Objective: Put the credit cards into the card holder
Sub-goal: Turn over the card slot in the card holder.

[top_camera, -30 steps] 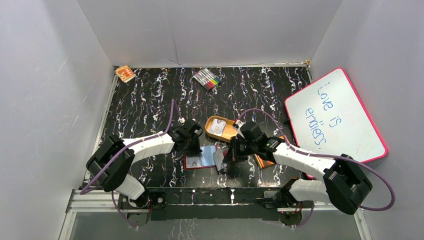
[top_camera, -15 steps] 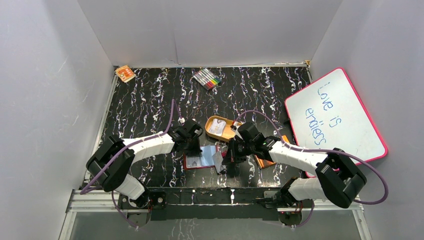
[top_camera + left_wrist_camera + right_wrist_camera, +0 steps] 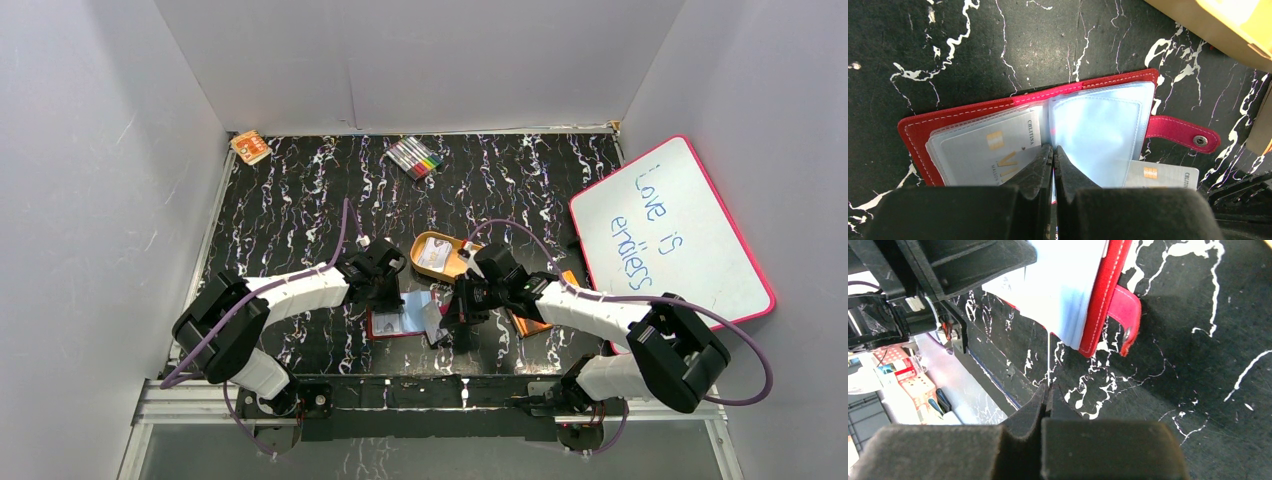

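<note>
The left pincer point(image 3: 1053, 150) is clenched, its tips pressed on the fold of the open red wallet point(image 3: 963, 112), which lies flat on the table. Whether it nips a sleeve there I cannot tell. One card point(image 3: 993, 150) sits in a left-hand sleeve. If the pinning tips slip, the wallet would likely skid or fold shut.

To the right, the pale-blue sleeves point(image 3: 1098, 130) lie stacked and limp. A second card point(image 3: 1163, 175) shows at their near edge, grasped in the right pincer point(image 3: 1047, 390). The likeliest fault, I judge, is that its edge misses a sleeve mouth and slides between leaves or under the wallet. A hard push could also twist the thin card out of the grip.

A further card point(image 3: 432, 255) lies in the orange tray point(image 3: 462, 268).
</note>
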{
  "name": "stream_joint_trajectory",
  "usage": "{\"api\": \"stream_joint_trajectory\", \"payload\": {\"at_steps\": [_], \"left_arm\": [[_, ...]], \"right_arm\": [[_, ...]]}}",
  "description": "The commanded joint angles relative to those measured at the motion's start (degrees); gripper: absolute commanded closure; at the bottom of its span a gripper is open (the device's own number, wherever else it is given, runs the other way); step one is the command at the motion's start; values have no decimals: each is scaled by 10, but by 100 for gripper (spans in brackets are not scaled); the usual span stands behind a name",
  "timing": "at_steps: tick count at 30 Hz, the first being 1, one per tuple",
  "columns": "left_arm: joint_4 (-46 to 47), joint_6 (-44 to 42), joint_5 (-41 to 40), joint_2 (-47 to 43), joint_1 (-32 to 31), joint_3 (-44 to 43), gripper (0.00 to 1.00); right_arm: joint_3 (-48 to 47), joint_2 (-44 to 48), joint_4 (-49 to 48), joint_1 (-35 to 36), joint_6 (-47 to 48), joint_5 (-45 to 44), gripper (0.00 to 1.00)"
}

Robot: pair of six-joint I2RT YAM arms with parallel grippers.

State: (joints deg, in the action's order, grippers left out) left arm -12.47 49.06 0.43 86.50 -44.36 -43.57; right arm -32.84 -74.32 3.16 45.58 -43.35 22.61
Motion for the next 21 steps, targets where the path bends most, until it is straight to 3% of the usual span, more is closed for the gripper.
{"api": "stream_joint_trajectory", "payload": {"at_steps": [1,8,21], "left_arm": [[-26,-6,-6,-3,-1,-7,100],[-43,-6,-10,-14,-1,-26,95],[-81,-21,-7,-44,-2,-62,57]], "right_arm": [[-19,3,-49,4,8,30,100],[-26,-38,-66,8,10,54,100],[-36,-71,-97,12,-4,54,100]]}}
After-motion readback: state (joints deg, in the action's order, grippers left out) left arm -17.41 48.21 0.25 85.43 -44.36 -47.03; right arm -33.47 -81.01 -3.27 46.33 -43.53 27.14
